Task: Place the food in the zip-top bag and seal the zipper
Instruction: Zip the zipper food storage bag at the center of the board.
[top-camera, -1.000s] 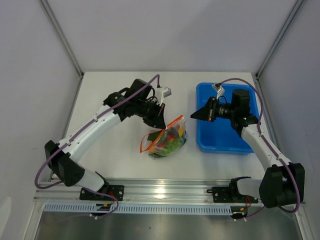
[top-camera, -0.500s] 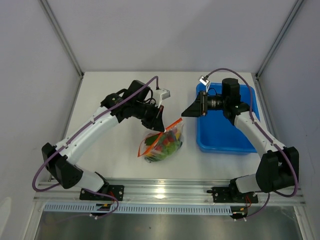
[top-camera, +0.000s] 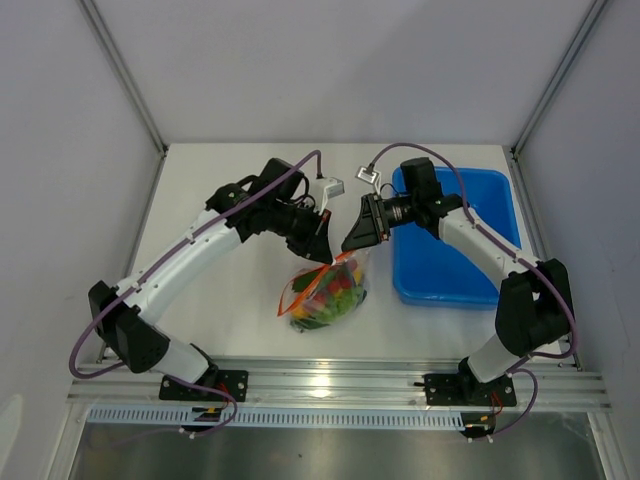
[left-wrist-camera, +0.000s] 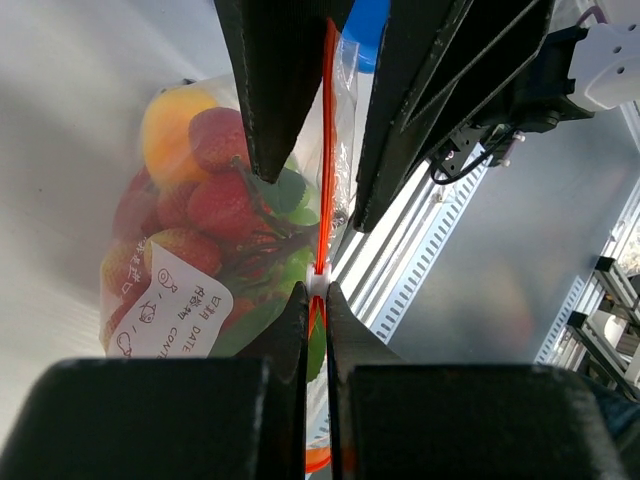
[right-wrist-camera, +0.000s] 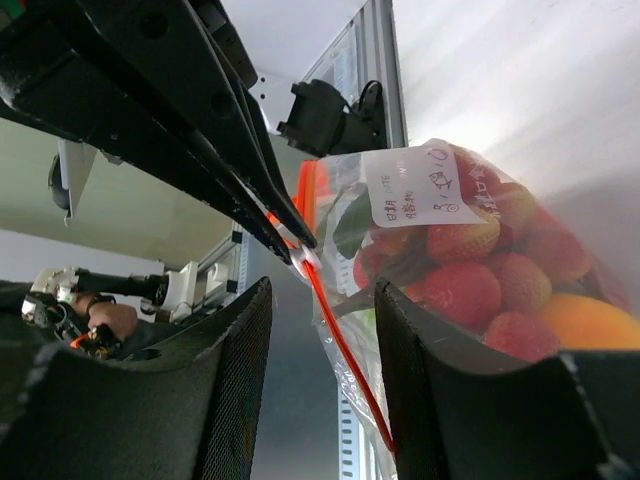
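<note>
Left claw (left-wrist-camera: 315, 290) was pinched shut on the orange-red zipper (left-wrist-camera: 325, 150), holding up the mouth of the clear zip-top bag (top-camera: 330, 290) over the middle of the counter (top-camera: 230, 180), with the food (left-wrist-camera: 200, 200) packed inside. Right claw (right-wrist-camera: 322, 290) straddled the same zipper farther along, jaws apart. Blue tub (top-camera: 470, 270) sat at the right.

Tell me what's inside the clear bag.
Red strawberries, an orange-yellow fruit and green pieces show through the bag. The white label hides some, and anything deeper is covered.
</note>
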